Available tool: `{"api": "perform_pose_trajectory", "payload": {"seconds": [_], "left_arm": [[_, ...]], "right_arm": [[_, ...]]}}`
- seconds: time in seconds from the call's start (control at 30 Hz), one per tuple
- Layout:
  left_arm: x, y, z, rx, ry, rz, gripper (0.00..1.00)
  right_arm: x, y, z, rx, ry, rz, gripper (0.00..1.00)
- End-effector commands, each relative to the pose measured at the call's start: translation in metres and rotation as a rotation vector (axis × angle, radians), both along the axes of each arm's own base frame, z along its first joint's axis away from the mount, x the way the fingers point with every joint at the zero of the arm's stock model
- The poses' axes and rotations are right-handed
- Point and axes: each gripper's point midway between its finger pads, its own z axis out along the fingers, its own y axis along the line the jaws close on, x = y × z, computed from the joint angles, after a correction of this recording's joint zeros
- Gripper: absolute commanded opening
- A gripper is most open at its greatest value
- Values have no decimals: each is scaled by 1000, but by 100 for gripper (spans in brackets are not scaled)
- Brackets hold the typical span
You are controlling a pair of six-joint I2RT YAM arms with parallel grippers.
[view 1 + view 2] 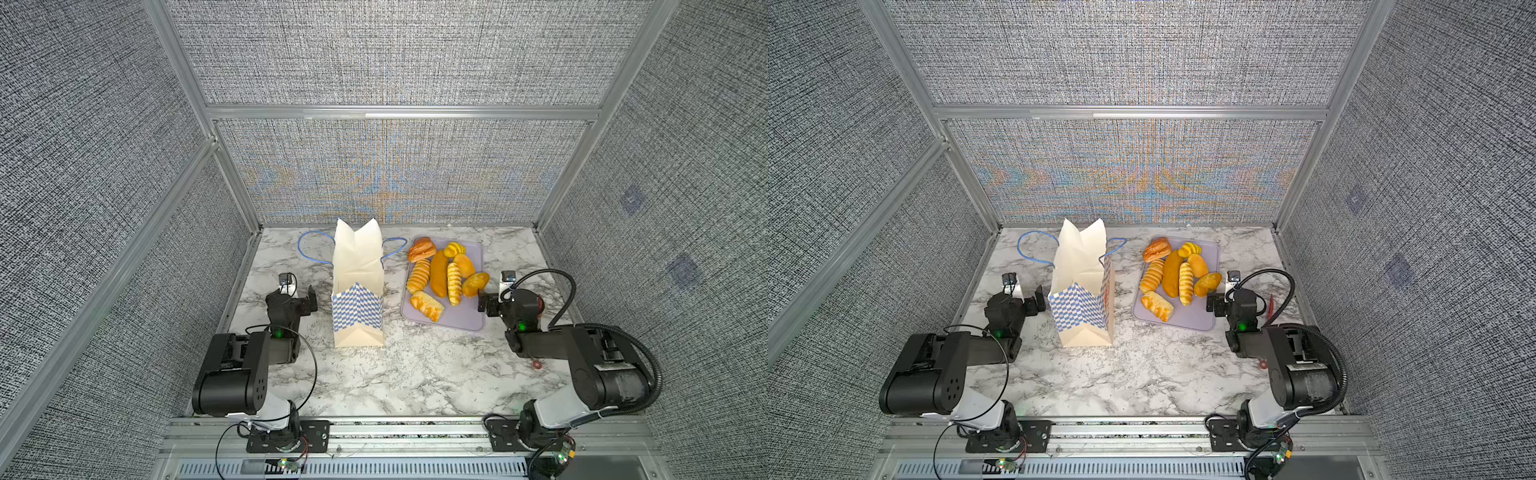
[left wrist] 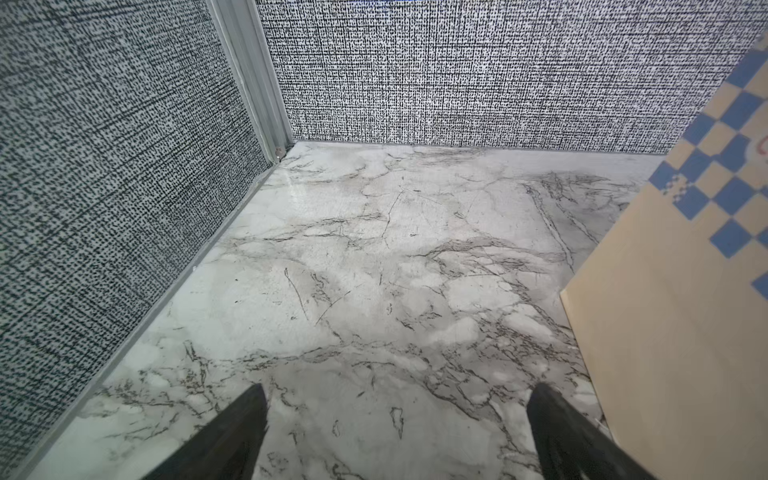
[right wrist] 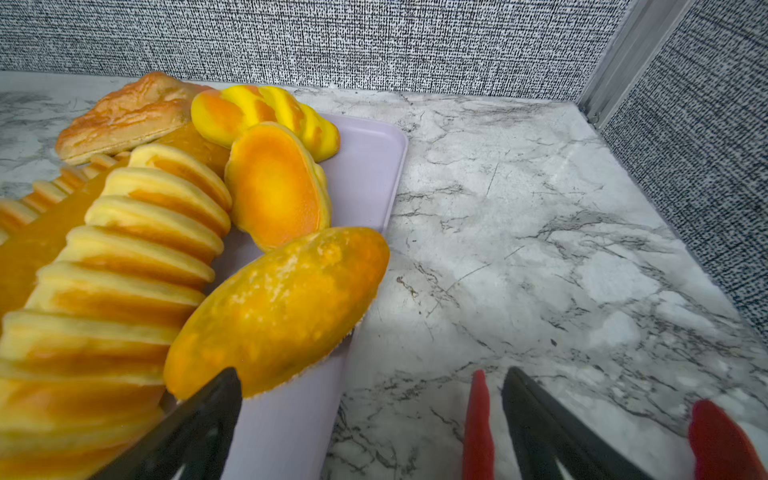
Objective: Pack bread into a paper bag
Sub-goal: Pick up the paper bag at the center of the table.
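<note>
Both top views: paper bag point(image 1: 358, 286) upright on the bench point(image 1: 415, 374), mouth open, standing left of the lilac tray point(image 1: 467, 319). Bread point(image 1: 439, 272), eight pieces, lies on that tray.

Left wrist view: left hand point(image 2: 399, 390) spread wide, holding nothing, over bare bench, with the bag's side just beside one finger.

Right wrist view: right hand point(image 3: 372, 374) spread wide, empty. One fingertip sits at the end of the nearest oval roll point(image 3: 278, 307), contact unclear. The other finger is over bare bench beside the tray.

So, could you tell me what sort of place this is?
Probably a lab robot cell: grey panels in aluminium framing enclose a marble-look tabletop fronted by a left arm and right arm.
</note>
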Motion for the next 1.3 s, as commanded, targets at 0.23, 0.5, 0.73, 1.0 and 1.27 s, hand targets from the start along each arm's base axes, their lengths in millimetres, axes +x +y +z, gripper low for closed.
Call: {"api": "perform_pose_trajectory", "payload": {"seconds": [0.23, 0.5, 0.73, 1.0, 1.27], "left_arm": [[3, 1, 6, 5, -26, 3, 98], [3, 0, 6, 3, -24, 1, 98], [4, 1, 5, 6, -18, 1, 98], [7, 0, 3, 2, -2, -2, 98], [4, 0, 5, 3, -16, -4, 98]], "right_arm": [[2, 3, 7, -2, -31, 19, 99], [2, 4, 7, 0, -30, 20, 99], [4, 3, 7, 10, -25, 22, 99], [6, 2, 5, 22, -12, 26, 99], [3, 2, 7, 30, -24, 30, 99]]}}
